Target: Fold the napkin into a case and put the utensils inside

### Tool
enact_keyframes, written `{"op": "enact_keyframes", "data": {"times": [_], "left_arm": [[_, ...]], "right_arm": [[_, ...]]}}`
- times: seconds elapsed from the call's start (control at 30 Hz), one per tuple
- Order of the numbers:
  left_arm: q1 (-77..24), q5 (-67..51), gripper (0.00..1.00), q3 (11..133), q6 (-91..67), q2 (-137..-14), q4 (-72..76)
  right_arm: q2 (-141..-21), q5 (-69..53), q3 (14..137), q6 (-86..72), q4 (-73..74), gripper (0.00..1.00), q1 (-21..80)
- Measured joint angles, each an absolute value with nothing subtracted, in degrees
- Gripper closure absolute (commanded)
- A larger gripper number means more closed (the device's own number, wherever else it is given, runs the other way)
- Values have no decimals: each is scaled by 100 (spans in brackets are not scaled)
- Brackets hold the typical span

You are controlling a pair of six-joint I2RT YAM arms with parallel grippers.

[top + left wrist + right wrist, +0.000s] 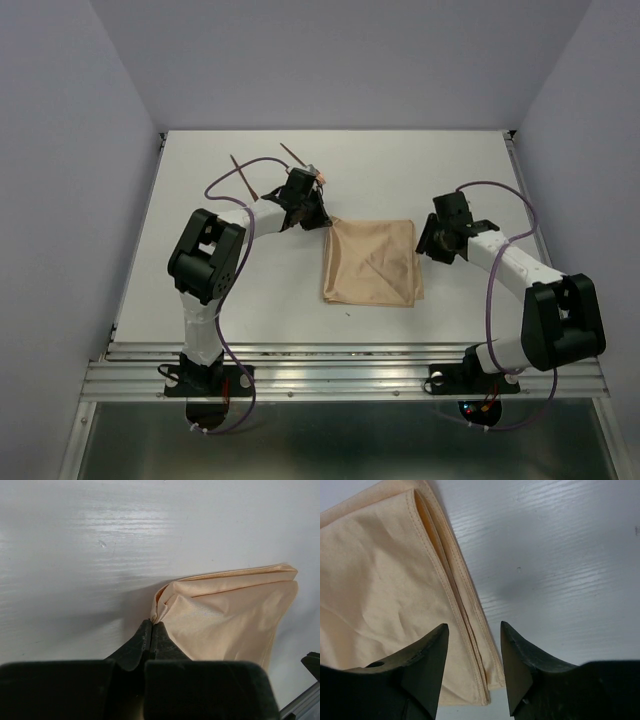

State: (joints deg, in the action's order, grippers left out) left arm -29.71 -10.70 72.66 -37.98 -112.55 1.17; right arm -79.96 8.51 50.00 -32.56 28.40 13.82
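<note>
Napkin [372, 263]: folded tan square, centre of frame. Left gripper [152, 623]: pressed together, pinching napkin's upper-left corner. Right gripper [472, 626]: jaws spread over napkin's layered right edge. Utensils [243, 174]: upper left, apart from napkin.

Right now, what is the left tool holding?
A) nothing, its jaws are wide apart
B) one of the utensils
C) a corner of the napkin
C: the left wrist view shows the left tool pinched shut on a corner of the napkin.
</note>
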Motion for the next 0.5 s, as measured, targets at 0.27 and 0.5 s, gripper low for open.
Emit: {"op": "enact_keyframes", "data": {"times": [0.27,0.5], "left_arm": [[-2971,-1253,100,7266,-3798,-11312,235],[-2950,-1326,100,7266,-3798,-11395,259]], "right_arm": [[-8197,580,4543,-3256,2630,55,1382],[-8287,458,4233,-3264,2351,72,1382]]}}
